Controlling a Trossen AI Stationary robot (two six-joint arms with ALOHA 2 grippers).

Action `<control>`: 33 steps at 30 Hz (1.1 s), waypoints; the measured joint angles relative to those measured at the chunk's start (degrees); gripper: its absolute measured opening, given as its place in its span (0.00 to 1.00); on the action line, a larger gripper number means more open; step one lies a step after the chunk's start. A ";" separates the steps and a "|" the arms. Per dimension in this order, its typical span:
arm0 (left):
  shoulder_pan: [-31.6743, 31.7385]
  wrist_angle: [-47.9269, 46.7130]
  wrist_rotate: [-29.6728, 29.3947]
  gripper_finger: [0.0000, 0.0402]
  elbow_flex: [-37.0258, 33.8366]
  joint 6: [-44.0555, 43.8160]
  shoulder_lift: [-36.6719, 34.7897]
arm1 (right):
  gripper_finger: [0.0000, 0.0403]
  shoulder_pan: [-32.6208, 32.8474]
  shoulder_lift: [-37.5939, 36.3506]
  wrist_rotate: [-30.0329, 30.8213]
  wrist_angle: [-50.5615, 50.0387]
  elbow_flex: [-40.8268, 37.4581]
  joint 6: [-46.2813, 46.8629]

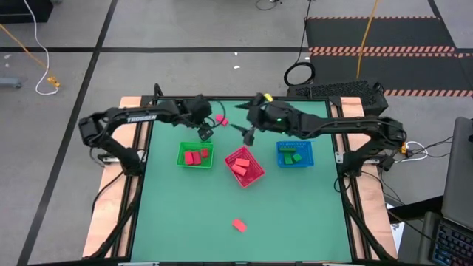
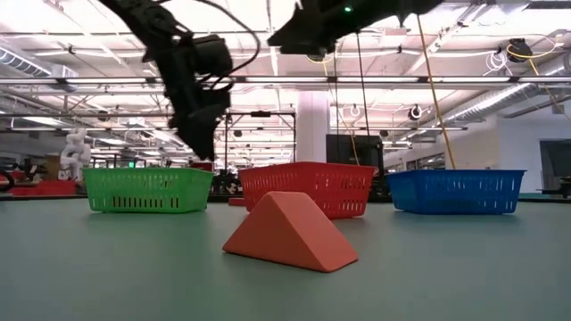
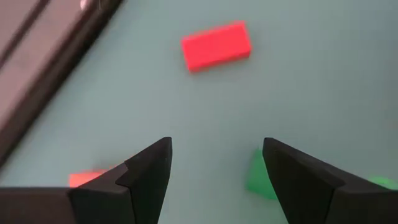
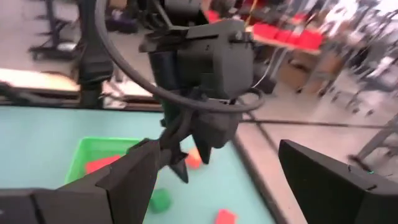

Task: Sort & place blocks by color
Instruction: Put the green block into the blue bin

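Observation:
My left gripper [image 1: 205, 133] [image 3: 214, 146] hangs open above the table just beyond the green basket [image 1: 195, 154], touching nothing. Below it lie a red bar [image 3: 216, 45], a dark green block [image 3: 258, 177] and a red-orange block [image 3: 87, 178]. My right gripper [image 1: 248, 136] [image 4: 217, 146] is open and empty, raised beyond the red basket [image 1: 244, 166]. A pink block [image 1: 220, 119] lies near the far edge. A salmon wedge [image 1: 238, 224] [image 2: 290, 234] rests flat on the near part of the table. Red blocks lie in the green and red baskets, green blocks in the blue basket [image 1: 295, 154].
The three mesh baskets stand in a row across the table's middle, the red one turned askew. The two grippers hang close together over the far middle. The table's dark rail [image 3: 43, 81] runs along the far edge. Open table surface lies toward the near edge around the wedge.

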 joint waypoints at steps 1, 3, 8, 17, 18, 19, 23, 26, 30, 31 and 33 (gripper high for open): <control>0.02 -0.34 0.00 0.63 1.91 1.31 0.91 | 0.79 -0.36 -1.12 0.16 2.08 -1.71 -0.45; 0.02 -1.83 0.18 0.63 5.93 3.40 2.43 | 0.79 -1.13 -3.27 0.07 8.19 -5.29 -0.58; 0.27 -13.88 0.11 0.63 17.76 1.96 9.17 | 0.79 -2.83 -9.10 -0.26 19.83 -14.34 0.52; 0.25 -30.61 5.78 0.63 25.30 -7.68 21.03 | 0.79 -4.82 -19.00 -0.24 24.73 -23.96 5.40; -0.03 -30.55 6.66 0.63 25.12 -7.04 21.71 | 0.79 -4.83 -19.84 -0.25 24.74 -24.67 5.44; -0.39 -30.72 6.73 0.63 25.06 -6.18 22.34 | 0.79 -4.85 -20.60 -0.26 24.75 -25.28 5.43; -2.25 -30.55 6.39 0.63 25.02 -2.06 23.12 | 0.79 -4.85 -23.19 -0.26 24.53 -27.36 5.45; -3.79 -30.59 6.40 0.63 25.02 -0.02 23.12 | 0.79 -4.85 -24.77 -0.26 24.53 -28.79 5.47; -5.45 -30.68 6.38 0.63 25.00 1.26 23.12 | 0.79 -4.85 -26.54 -0.26 24.49 -30.06 5.90; -5.83 -30.55 6.34 0.63 24.86 1.33 23.12 | 0.79 -4.85 -26.89 -0.26 24.54 -30.21 6.15; -6.28 -30.36 6.34 0.63 24.27 1.31 23.12 | 0.79 -4.85 -27.38 -0.26 24.51 -30.38 6.88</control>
